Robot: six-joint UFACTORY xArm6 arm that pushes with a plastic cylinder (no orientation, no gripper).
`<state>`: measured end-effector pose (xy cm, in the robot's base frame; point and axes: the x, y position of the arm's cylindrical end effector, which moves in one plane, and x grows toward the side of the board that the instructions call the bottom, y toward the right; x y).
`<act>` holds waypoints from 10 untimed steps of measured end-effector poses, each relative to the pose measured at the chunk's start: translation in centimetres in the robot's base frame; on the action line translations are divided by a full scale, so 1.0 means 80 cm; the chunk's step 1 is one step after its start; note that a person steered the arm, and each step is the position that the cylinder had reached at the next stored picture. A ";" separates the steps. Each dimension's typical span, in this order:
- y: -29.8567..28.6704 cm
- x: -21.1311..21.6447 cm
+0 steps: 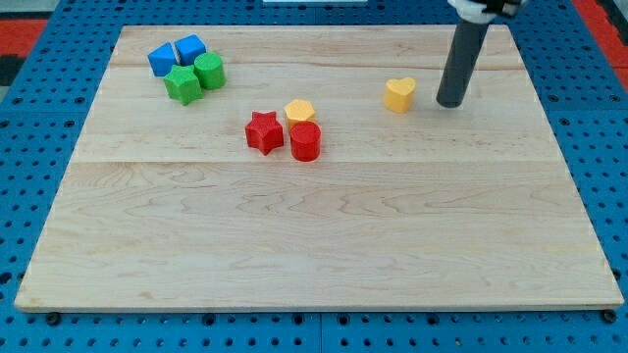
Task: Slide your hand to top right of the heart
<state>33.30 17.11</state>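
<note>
Right now my tip (451, 102) sits just right of the yellow heart (399, 94)
No jaws on this rod; the heart lies near the board's upper right, so I need to nudge slightly upward

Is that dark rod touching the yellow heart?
No, my tip stands apart from the yellow heart, with bare wood showing between them on the heart's right.

Single view only; nothing shared with a second. Set high at the near edge of the wooden board (314, 226), looking down and away at a slant, far edge narrower than near. Whole board framed, blue pegboard (39, 196) bordering left, right and near sides. Moderately close; rod cropped at top.
</note>
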 end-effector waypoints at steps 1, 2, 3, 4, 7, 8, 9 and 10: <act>-0.069 -0.006; -0.129 0.045; -0.189 0.075; -0.116 0.042; -0.035 -0.003; -0.071 -0.010; -0.098 -0.010; -0.117 -0.010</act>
<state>32.48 7.79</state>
